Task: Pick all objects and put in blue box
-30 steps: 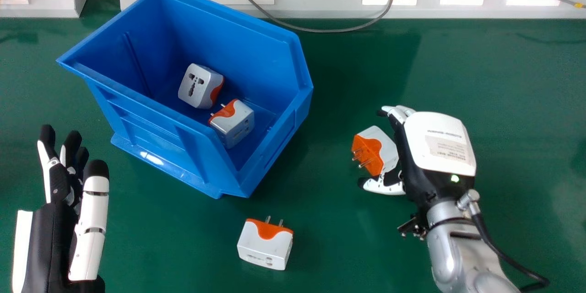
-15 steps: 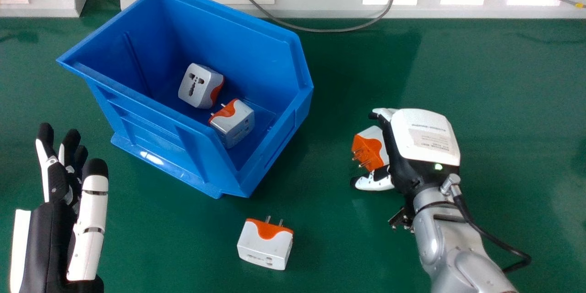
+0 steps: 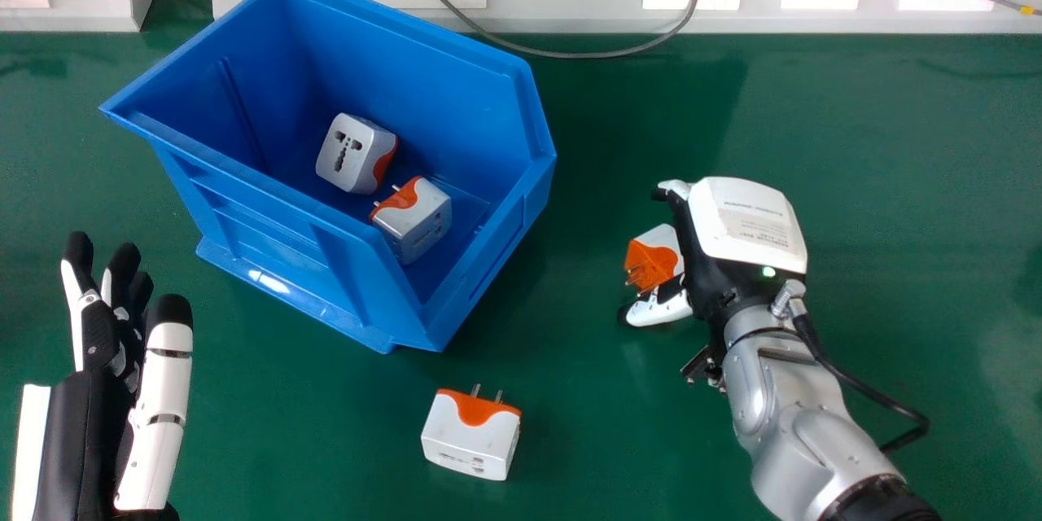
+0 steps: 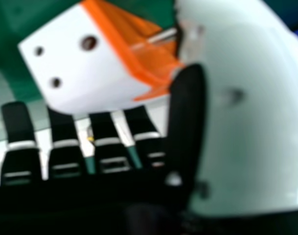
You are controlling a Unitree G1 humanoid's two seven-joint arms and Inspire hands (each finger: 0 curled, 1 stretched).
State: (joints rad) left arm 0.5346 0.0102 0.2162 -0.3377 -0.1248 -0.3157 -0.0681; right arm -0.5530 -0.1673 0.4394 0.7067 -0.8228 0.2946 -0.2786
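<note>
On the green table (image 3: 895,138), the blue box (image 3: 269,216) is set at the left. The right hand (image 3: 745,220) is held open, its fingers and thumb stretched around the outer plug (image 3: 651,260) (whether it is gripped cannot be told). The left hand (image 3: 98,342), also open, is seen at the near left. The outer plug's pins are pointed left and slightly nearward; its long axis is partly hidden. By the near plug (image 3: 470,435), pins are pointed away, its long axis laid left to right. Two boxed plugs (image 3: 413,220) are held inside the box. Fine print is borne by a label (image 3: 761,229) on the right hand's back.
</note>
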